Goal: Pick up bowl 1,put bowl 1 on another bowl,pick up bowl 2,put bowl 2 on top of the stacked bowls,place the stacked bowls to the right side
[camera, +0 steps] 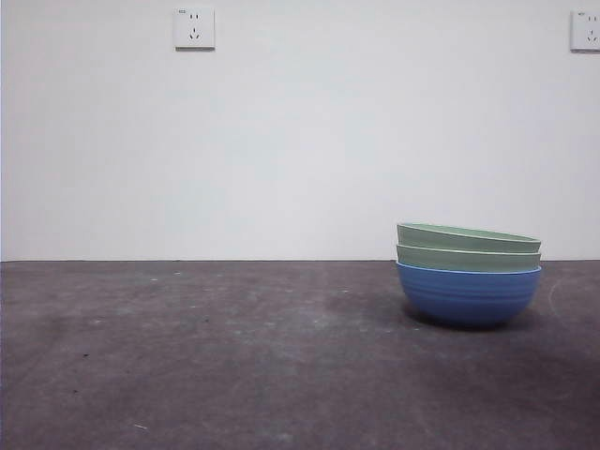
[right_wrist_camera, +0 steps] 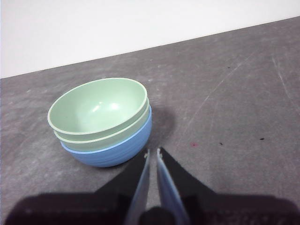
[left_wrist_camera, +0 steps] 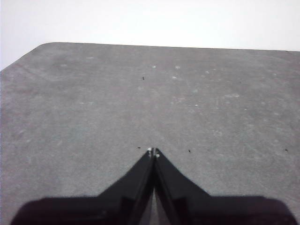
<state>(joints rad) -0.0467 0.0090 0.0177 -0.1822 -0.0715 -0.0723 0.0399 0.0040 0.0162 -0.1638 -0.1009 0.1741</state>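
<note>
The stacked bowls stand on the right part of the table: the blue ribbed bowl (camera: 468, 294) at the bottom and two pale green bowls (camera: 468, 246) nested in it, the top one slightly tilted. In the right wrist view the blue bowl (right_wrist_camera: 117, 149) and the green bowls (right_wrist_camera: 98, 110) sit just beyond my right gripper (right_wrist_camera: 152, 151), whose jaws are shut with only a sliver between them and hold nothing. The tips are apart from the blue bowl's side. My left gripper (left_wrist_camera: 153, 151) is shut over bare table, with no bowl near it. Neither arm shows in the front view.
The dark grey table (camera: 206, 356) runs to a white wall with two sockets (camera: 194, 28). The table's far edge and rounded corner (left_wrist_camera: 42, 47) show in the left wrist view. A small red speck (right_wrist_camera: 193, 145) lies near the right gripper.
</note>
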